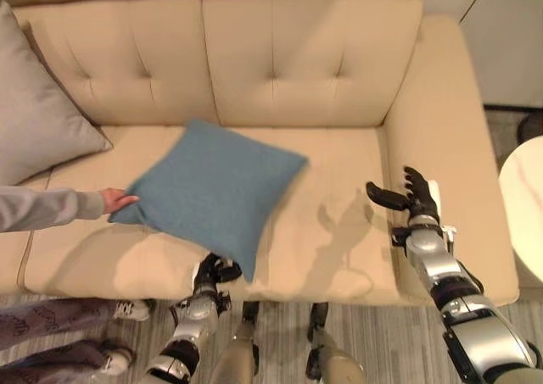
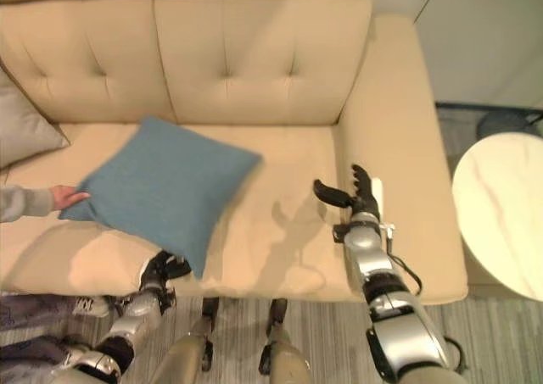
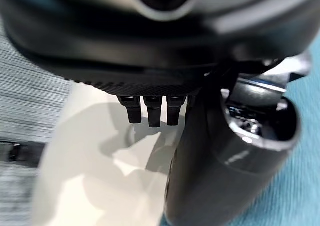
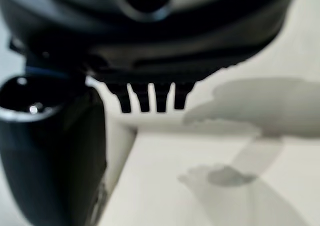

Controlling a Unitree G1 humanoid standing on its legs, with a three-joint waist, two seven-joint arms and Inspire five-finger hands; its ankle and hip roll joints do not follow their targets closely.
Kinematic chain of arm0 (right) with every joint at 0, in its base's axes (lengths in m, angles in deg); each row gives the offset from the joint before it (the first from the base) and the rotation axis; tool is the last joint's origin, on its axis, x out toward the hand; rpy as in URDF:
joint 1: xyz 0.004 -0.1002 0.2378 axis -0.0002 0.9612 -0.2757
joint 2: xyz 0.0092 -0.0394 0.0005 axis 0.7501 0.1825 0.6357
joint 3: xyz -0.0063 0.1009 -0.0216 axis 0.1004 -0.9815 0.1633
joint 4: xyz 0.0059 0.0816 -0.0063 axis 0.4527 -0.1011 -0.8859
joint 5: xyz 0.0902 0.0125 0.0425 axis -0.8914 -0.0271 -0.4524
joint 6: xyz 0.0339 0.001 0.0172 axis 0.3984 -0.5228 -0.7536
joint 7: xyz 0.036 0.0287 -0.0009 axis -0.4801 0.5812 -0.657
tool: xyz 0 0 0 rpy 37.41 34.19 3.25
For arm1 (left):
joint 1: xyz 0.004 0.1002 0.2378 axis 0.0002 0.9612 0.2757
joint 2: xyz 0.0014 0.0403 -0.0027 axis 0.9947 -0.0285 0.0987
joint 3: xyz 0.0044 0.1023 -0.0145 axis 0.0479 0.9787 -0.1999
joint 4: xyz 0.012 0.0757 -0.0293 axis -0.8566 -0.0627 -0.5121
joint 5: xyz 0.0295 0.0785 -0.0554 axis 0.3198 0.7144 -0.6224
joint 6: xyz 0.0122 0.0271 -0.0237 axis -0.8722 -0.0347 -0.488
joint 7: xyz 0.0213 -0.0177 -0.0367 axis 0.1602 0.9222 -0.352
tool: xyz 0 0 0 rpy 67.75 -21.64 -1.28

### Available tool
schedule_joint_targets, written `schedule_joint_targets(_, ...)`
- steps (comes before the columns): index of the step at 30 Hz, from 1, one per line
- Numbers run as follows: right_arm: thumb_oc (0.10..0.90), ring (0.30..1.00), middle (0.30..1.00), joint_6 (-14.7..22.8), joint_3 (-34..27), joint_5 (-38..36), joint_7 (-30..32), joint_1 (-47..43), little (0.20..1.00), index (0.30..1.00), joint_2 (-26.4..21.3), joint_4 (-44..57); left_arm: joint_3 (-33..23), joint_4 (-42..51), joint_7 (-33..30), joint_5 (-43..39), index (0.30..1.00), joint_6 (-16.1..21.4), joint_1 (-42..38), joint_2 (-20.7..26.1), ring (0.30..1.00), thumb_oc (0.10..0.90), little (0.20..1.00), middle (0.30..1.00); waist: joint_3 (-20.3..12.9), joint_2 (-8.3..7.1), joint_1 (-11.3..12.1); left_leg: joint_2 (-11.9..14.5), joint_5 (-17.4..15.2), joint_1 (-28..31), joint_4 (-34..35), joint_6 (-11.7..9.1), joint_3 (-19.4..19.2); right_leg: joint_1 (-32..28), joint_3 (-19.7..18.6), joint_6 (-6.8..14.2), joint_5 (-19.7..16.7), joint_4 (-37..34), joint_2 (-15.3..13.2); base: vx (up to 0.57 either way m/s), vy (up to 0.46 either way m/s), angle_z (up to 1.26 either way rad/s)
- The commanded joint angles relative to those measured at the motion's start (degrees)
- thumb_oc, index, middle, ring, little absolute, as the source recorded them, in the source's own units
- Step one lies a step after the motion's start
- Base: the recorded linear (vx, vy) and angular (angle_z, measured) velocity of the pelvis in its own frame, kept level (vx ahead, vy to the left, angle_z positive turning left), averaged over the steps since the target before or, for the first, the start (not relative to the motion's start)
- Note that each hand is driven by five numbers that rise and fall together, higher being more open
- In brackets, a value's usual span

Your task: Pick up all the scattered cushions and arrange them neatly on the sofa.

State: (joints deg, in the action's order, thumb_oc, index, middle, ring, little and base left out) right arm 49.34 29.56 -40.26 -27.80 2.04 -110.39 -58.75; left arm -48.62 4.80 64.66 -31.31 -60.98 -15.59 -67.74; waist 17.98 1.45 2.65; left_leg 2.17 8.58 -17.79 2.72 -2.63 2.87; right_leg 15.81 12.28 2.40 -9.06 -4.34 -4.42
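A blue square cushion (image 1: 212,185) lies tilted on the beige sofa's seat (image 1: 339,231), its lower corner hanging over the front edge. A person's hand (image 1: 116,200) grips its left corner. My left hand (image 1: 212,274) is at the seat's front edge just below that overhanging corner. Its fingers (image 3: 152,111) are relaxed and hold nothing, and the blue cushion (image 3: 300,186) lies right beside its thumb. My right hand (image 1: 411,199) hovers open over the right end of the seat near the armrest, apart from the cushion, with fingers spread.
A grey cushion (image 1: 34,113) leans against the backrest at the sofa's left end. A white round table (image 1: 526,206) stands just right of the armrest. The person's sleeve (image 1: 42,208) and shoes (image 1: 127,309) are at the lower left.
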Motion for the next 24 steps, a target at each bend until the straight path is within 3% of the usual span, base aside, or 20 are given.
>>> schedule_joint_targets(1, 0.8, 0.9, 0.9, 3.4, -1.2, -1.9, 1.8, -3.6, 0.9, 0.9, -1.9, 3.6, 2.6, 2.6, -0.2, -0.7, 0.9, 4.3, -5.6, -1.5, 0.9, 0.8, 0.9, 0.9, -1.1, -1.81, 0.2, -2.5, -4.8, 0.8, -0.6, 1.6, -3.5, -0.5, -1.6, 3.4, 6.3, 5.9, -2.8, 0.04, -0.002, 0.02)
schedule_joint_targets(10, 0.8, 0.9, 0.9, 3.3, -4.4, 0.2, 0.0, 6.2, 0.9, 0.9, 0.0, 7.3, -0.1, 2.6, 2.1, -1.8, 0.9, 2.7, 0.7, -2.1, 0.9, 0.8, 0.9, 0.9, -3.8, -1.53, -0.7, -2.6, -6.0, 5.4, 1.1, 2.2, -3.6, -3.7, -2.4, 3.1, 7.9, 6.2, -2.2, 0.06, -0.008, 0.03)
schedule_joint_targets(16, 0.8, 0.9, 0.9, 4.4, -8.5, 2.6, -0.9, 14.2, 0.9, 0.9, 0.6, 12.8, -2.1, 6.5, 4.2, 2.0, 0.9, 2.4, 6.1, 0.4, 0.9, 0.8, 0.9, 0.9, -6.0, -1.32, -1.1, -2.5, -6.6, 8.2, 1.6, 2.5, -3.4, -6.3, -2.8, 3.3, 8.5, 5.9, -2.1, 0.08, -0.004, -0.09)
schedule_joint_targets(19, 0.8, 0.9, 0.9, 5.7, -14.0, 1.4, -2.6, 21.6, 0.9, 0.9, 1.0, 16.3, -6.4, 11.1, 4.6, 2.3, 0.9, 2.3, 11.8, 3.2, 0.9, 0.8, 0.9, 0.9, -7.8, -0.83, -1.4, -2.6, -7.2, 10.7, 1.9, 2.7, -3.2, -9.0, -2.7, 3.4, 9.3, 5.7, -2.1, 0.12, 0.007, 0.01)
schedule_joint_targets(22, 0.8, 0.9, 0.9, 5.7, -17.7, 1.2, -3.3, 27.3, 0.9, 0.9, 2.3, 17.1, -10.9, 15.0, 6.3, -1.8, 0.9, 2.6, 16.0, 4.3, 0.9, 0.8, 0.9, 0.9, -8.6, -0.77, -1.2, -2.9, -7.9, 12.2, 1.7, 2.8, -2.8, -11.0, -2.4, 3.6, 9.6, 5.3, -2.4, 0.05, 0.002, -0.01)
schedule_joint_targets(24, 0.8, 0.9, 0.9, 6.2, -22.1, -0.4, -3.4, 32.7, 0.9, 0.9, 5.2, 16.2, -17.5, 16.9, 6.5, -8.1, 0.9, 3.8, 19.8, 4.2, 0.9, 0.8, 0.9, 0.9, -10.0, -1.04, -1.2, -3.1, -8.6, 13.7, 1.5, 2.9, -2.6, -12.7, -2.0, 3.9, 9.9, 5.3, -2.7, 0.06, 0.01, 0.01)
